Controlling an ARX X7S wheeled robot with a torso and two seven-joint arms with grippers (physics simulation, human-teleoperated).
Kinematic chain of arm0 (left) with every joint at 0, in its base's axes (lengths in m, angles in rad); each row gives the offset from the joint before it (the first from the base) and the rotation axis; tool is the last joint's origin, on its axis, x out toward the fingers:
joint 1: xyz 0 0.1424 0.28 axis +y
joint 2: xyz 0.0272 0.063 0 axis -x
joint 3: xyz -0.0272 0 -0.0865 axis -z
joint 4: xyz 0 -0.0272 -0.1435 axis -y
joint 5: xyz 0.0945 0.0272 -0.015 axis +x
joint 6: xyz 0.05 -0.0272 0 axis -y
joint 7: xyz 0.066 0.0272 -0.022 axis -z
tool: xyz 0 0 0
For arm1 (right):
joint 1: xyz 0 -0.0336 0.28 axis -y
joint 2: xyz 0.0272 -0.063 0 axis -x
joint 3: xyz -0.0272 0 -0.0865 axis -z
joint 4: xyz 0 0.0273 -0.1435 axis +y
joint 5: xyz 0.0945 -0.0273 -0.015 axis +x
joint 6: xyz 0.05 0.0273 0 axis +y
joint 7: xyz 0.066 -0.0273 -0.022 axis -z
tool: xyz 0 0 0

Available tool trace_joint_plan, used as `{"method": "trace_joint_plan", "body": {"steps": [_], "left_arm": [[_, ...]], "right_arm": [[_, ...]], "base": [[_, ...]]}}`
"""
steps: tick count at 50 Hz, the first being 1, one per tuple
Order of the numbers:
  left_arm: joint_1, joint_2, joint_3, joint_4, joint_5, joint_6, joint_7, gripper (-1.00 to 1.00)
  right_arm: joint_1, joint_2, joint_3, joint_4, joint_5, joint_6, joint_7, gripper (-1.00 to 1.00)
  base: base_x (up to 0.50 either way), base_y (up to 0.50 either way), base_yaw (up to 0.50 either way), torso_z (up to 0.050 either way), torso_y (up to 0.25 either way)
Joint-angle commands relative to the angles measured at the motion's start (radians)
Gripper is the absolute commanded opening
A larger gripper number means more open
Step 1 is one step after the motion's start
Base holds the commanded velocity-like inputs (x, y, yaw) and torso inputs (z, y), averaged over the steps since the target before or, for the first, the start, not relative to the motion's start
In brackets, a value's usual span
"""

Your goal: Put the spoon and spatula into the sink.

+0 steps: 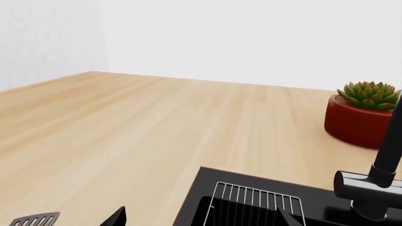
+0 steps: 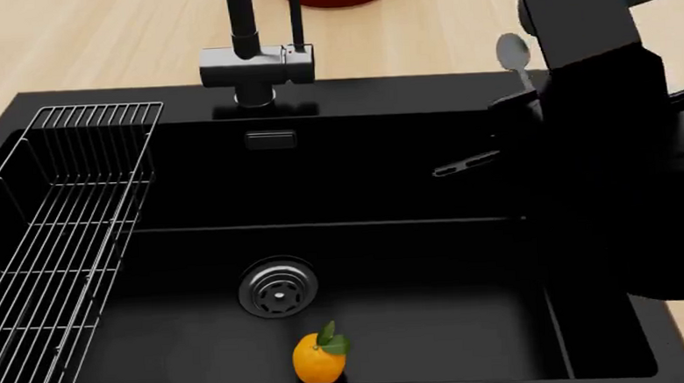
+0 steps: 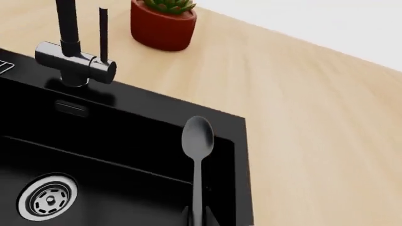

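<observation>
In the head view the sink point(image 2: 436, 195) fills nearly the whole frame: a black basin with a round metal drain point(image 2: 278, 289) at lower centre, a wire rack point(image 2: 64, 241) along its left side and a black faucet point(image 2: 257, 64) at top centre. An orange fruit point(image 2: 319, 358) with a green leaf lies on the basin floor just below the drain. The right arm is a large dark mass over the sink's right part, and its right hand point(image 3: 197, 217) pinches the spoon point(image 3: 197, 141) by the thin handle (the fingertips barely enter the bottom edge of the right wrist view). The spoon's oval bowl points toward the sink's far right corner, hanging over the black rim, with the pale wooden counter point(image 3: 314, 117) beyond it. A red pot with a succulent point(image 3: 163, 23) stands on the counter behind the faucet.

In the left wrist view, only the slotted head of the spatula point(image 1: 36, 220) shows, at the bottom left edge over the counter, left of the sink's corner. Dark tips of the left hand point(image 1: 115, 217) sit beside it; I cannot tell whether they are spread or closed.
</observation>
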Motion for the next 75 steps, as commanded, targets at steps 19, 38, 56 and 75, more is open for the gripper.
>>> {"method": "trace_joint_plan", "body": {"steps": [19,38,56,75], "left_arm": [[-0.009,-0.001,0.002,-0.015,-0.007,0.014,-0.006,1.00],[0.009,-0.007,-0.003,0.003,-0.015,0.009,-0.009,1.00],[0.014,-0.007,-0.003,0.001,-0.021,0.016,-0.012,1.00],[0.012,-0.006,0.006,-0.019,-0.023,0.027,-0.015,1.00]], "right_arm": [[0.422,-0.574,-0.584,1.089,-0.526,-0.115,-1.037,-1.00],[0.346,-0.692,-0.787,1.274,-0.646,-0.073,-1.348,-1.00],[0.257,-0.640,-0.808,1.146,-0.643,0.001,-1.332,-1.00],[0.209,-0.636,-0.841,1.129,-0.655,0.010,-1.355,-1.00]], "base": [[0.00,0.00,0.00,0.000,0.000],[0.00,0.00,0.00,0.000,0.000],[0.00,0.00,0.00,0.000,0.000],[0.00,0.00,0.00,0.000,0.000]]}}
